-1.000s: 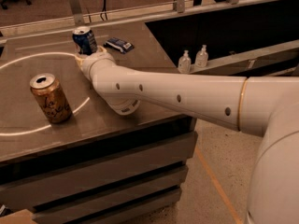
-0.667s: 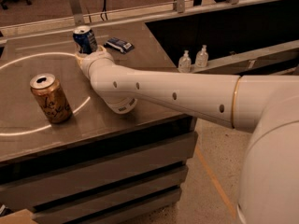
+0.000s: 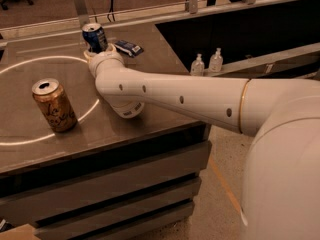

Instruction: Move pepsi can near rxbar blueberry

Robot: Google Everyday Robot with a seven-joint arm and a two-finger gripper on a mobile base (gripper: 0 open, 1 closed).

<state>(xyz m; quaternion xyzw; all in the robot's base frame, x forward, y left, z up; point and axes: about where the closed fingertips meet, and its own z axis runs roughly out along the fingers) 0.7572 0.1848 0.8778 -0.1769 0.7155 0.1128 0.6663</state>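
The pepsi can (image 3: 95,35), dark blue with a silver top, stands slightly tilted at the far edge of the table. My gripper (image 3: 98,53) is at its base, largely hidden behind my white wrist (image 3: 106,64), and is closed around the can's lower part. The rxbar blueberry (image 3: 129,47), a flat dark blue bar, lies on the table just to the right of the can, a short gap away. My arm (image 3: 190,101) reaches in from the right across the table corner.
A gold-brown can (image 3: 54,105) stands at the front left of the grey table (image 3: 30,79), on a white painted ring. Two small clear bottles (image 3: 207,62) stand on a ledge beyond the table's right edge. A rail (image 3: 150,9) runs behind the table.
My wrist and the pepsi can have moved together a little to the right and farther back, toward the rxbar. The gold-brown can and the bar have stayed put.
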